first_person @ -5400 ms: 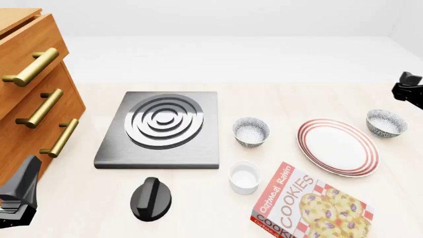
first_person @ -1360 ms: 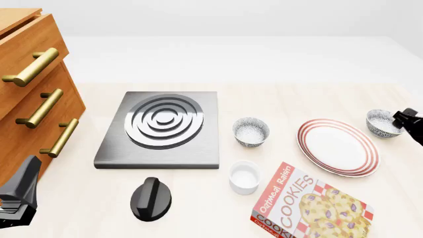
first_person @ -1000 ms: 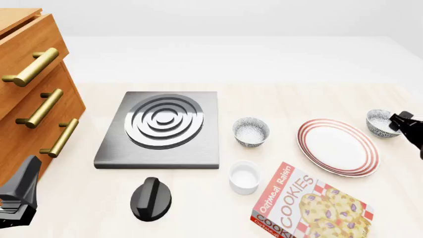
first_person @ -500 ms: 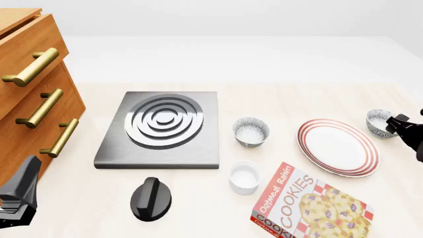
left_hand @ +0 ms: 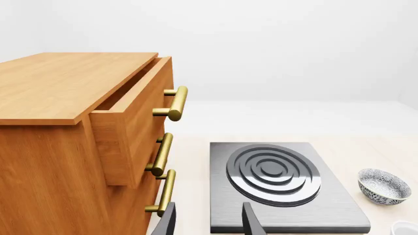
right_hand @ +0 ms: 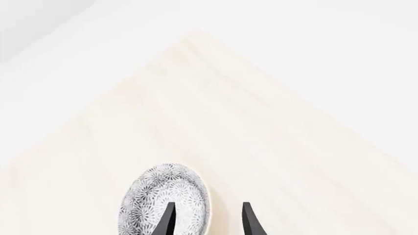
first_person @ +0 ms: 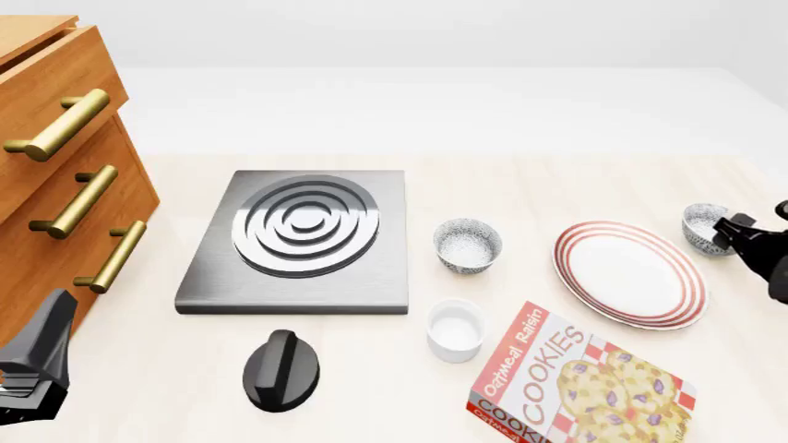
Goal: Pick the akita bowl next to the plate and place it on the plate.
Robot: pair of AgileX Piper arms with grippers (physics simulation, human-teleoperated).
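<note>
The akita bowl (first_person: 702, 226), speckled grey outside, stands just right of the red-ringed plate (first_person: 629, 273). My right gripper (first_person: 754, 226) is down at this bowl's right side and covers part of it. In the right wrist view the right gripper (right_hand: 207, 218) is open. One finger (right_hand: 168, 219) is over the bowl (right_hand: 160, 193) and the other is outside its rim. A look-alike bowl (first_person: 468, 244) sits left of the plate. My left gripper (first_person: 31, 369) rests open at the near left, far from both bowls.
A steel burner plate (first_person: 299, 240) lies in the middle, with a black knob (first_person: 280, 369) in front of it. A small white cup (first_person: 456, 329) and a cookie box (first_person: 579, 383) sit near the front. A wooden drawer unit (first_person: 62, 175) fills the left.
My right gripper has come down from above the table's right edge and now straddles the right bowl's rim. The left arm has not moved.
</note>
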